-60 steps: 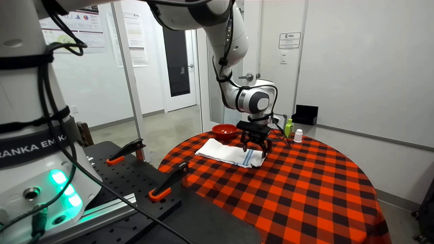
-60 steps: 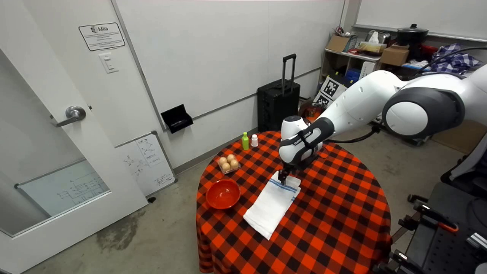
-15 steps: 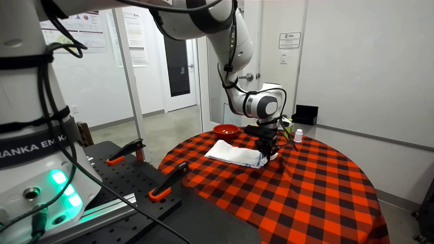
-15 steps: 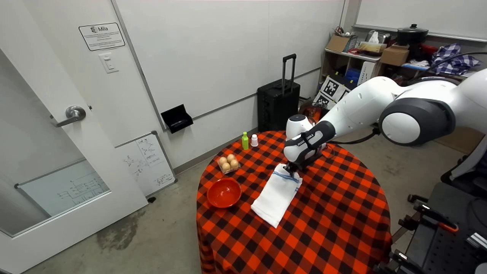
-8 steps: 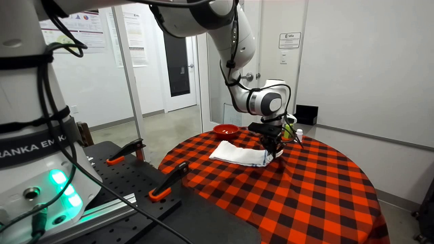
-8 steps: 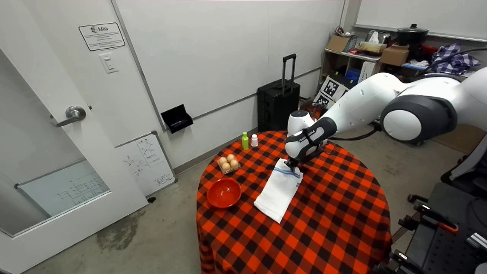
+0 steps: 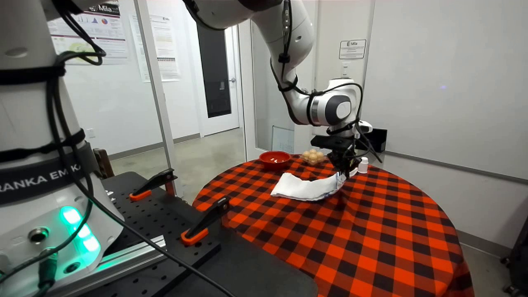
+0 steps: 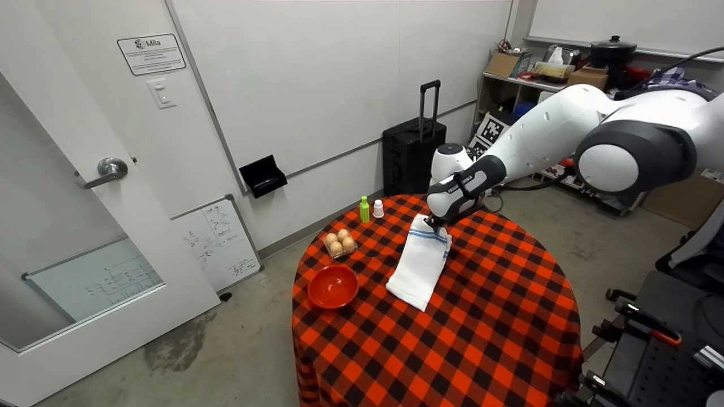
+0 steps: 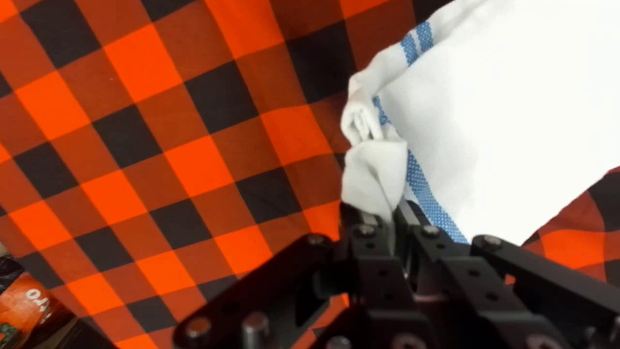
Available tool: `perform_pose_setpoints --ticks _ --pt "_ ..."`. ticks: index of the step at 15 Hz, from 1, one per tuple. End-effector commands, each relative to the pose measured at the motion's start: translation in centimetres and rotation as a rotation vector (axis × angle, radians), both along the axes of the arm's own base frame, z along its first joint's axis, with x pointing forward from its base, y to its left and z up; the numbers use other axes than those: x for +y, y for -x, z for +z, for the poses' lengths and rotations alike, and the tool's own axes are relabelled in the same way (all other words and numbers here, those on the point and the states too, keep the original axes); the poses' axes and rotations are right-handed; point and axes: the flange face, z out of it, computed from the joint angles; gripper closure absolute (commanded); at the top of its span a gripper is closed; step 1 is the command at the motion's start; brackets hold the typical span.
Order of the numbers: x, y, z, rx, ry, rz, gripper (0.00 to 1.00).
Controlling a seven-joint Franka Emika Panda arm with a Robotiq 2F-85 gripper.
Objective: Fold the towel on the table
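Red-and-black checks cover the round table (image 8: 492, 333); on it lies the towel (image 8: 419, 265), a white folded strip with blue stripes near one end. The gripper (image 9: 380, 213) is clamped on that end, holding it up (a crumpled tuft pokes out of the grip); how many layers are pinched is hard to tell. Near the towel, but apart, sits a red bowl (image 8: 333, 288), with eggs (image 8: 336, 247) near it. Farther off stand a green bottle (image 8: 364, 211) and a white container (image 8: 378, 210).
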Motion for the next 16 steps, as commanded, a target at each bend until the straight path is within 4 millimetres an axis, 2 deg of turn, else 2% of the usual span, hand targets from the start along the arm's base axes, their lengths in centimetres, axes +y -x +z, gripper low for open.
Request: perform_pose_setpoints --ticks 1,4,6,9,14,16 --pt "-0.1 0.5 3.5 -0.032 0.052 -0.043 0.97" --pt "0.2 0.6 5.4 -0.049 0.083 -0.058 0.97" --pt "1.4 0.7 5.5 -0.033 0.095 -0.039 0.97" --pt "5.2 1.3 3.6 0.027 0.102 0.061 0.97" --pt "13.5 4.1 -2.1 0.167 0.089 0.29 0.97" --pt "16.1 5.0 -3.4 0.198 0.078 0.357 0.97"
